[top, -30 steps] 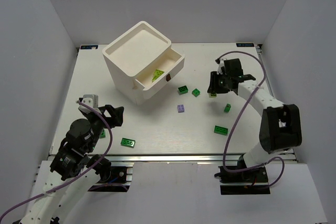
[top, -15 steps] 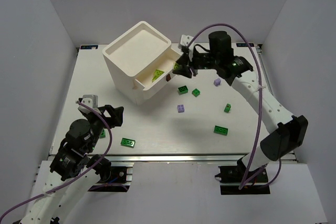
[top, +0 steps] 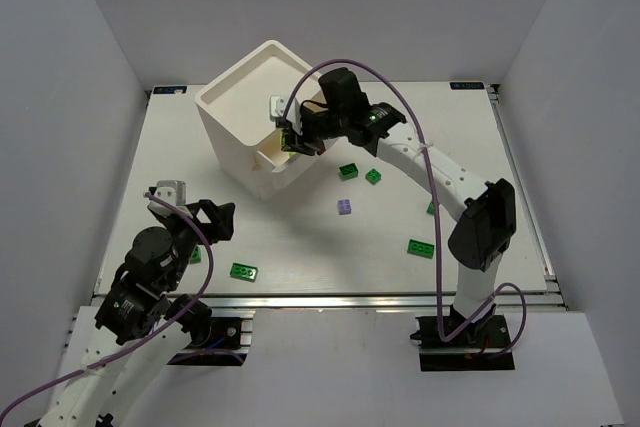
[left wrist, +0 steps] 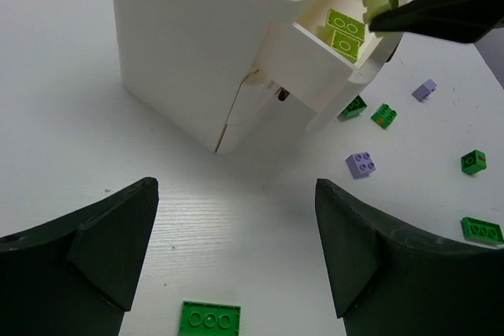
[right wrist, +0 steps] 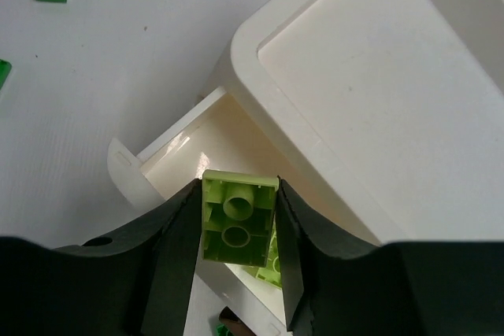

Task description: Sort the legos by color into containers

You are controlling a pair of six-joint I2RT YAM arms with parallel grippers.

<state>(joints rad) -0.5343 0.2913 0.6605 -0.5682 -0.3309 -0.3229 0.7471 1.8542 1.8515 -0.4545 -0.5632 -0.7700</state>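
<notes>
The white cabinet [top: 262, 112] stands at the back left with its top drawer [right wrist: 169, 155] pulled open. Yellow-green legos [left wrist: 344, 29] lie in that drawer. My right gripper [right wrist: 239, 202] is letting go of a yellow-green lego [right wrist: 239, 230] just above the open drawer; it also shows in the top view [top: 298, 137]. My left gripper [left wrist: 236, 257] is open and empty above the table, near a dark green plate [left wrist: 209, 319]. Loose dark green legos [top: 348, 171] [top: 373, 176] [top: 421, 248] and a pale purple lego [top: 345, 207] lie on the table.
The right arm stretches across the table from the near right to the cabinet. A second purple lego [left wrist: 425, 90] lies right of the drawer. A dark green lego [top: 196, 255] lies beside the left arm. The drawer's dark handle [right wrist: 232, 326] faces the table's middle.
My right arm has swung left from the right side of the table to above the open drawer, carrying the yellow-green lego. The left arm has not moved.
</notes>
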